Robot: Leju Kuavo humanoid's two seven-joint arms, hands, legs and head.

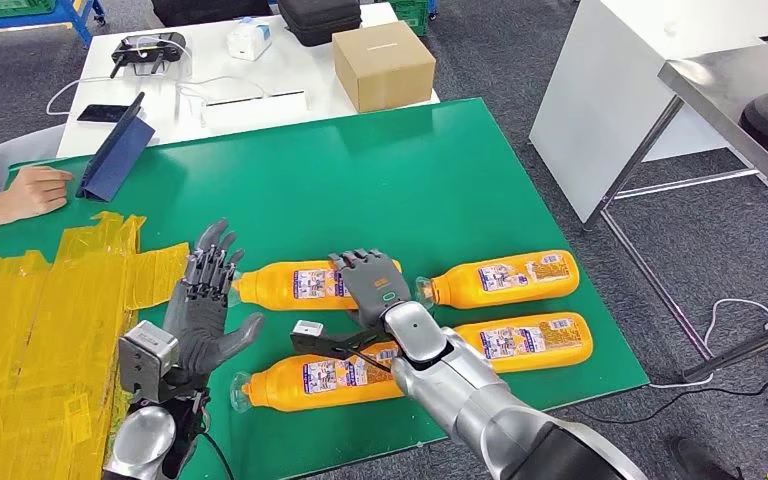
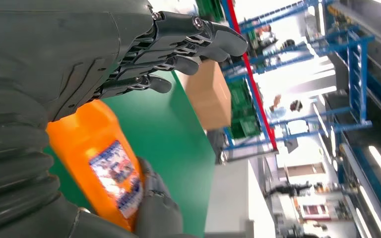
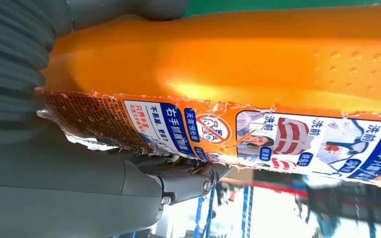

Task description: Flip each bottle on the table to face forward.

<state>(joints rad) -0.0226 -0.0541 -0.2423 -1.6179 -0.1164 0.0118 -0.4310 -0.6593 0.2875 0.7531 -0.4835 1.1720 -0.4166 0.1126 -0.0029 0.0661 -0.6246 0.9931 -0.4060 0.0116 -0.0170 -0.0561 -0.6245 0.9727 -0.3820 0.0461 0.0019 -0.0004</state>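
Note:
Several orange bottles with blue and white labels lie on their sides on the green table (image 1: 440,170). My right hand (image 1: 368,285) grips the base end of the far left bottle (image 1: 290,285); up close the right hand (image 3: 54,188) has its fingers (image 3: 183,181) under the bottle's label (image 3: 278,59). My left hand (image 1: 205,300) stands open beside that bottle's neck, fingers spread and touching nothing. The left wrist view shows the left hand (image 2: 54,59) and the bottle (image 2: 99,163) beyond its palm. The other bottles lie far right (image 1: 505,278), near right (image 1: 530,340) and near left (image 1: 320,380).
A patch of yellow tape (image 1: 40,320) covers the table's left side. A person's hand (image 1: 30,190) rests at the left edge beside a blue tablet case (image 1: 115,150). A cardboard box (image 1: 383,62) sits on the white table behind. The table's right edge runs close to the right bottles.

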